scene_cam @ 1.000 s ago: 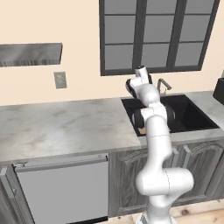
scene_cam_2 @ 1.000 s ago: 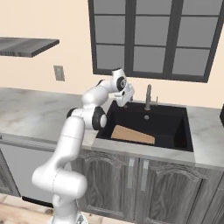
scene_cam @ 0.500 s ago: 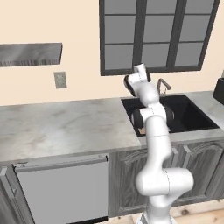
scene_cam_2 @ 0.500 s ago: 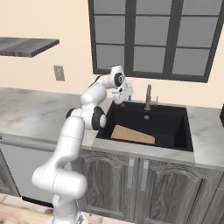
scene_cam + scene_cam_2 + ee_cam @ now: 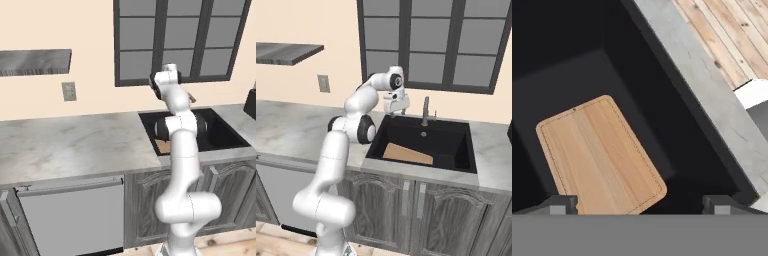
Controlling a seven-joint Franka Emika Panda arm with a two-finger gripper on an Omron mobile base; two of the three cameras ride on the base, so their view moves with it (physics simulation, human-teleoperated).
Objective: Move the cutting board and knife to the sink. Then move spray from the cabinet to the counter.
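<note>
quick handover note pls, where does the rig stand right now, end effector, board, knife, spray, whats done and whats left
End effector: open, holding nothing, raised above the left rear of the sink.
Cutting board: lying flat on the sink floor, at its front left. That step looks done.
Knife: I can't make it out in these frames, on the counter or in the sink, so check it before moving on.
Spray and cabinet: not located from these frames; that move is not yet done.
Left: confirm or move the knife to the sink, then take the spray from the cabinet to the counter.
</note>
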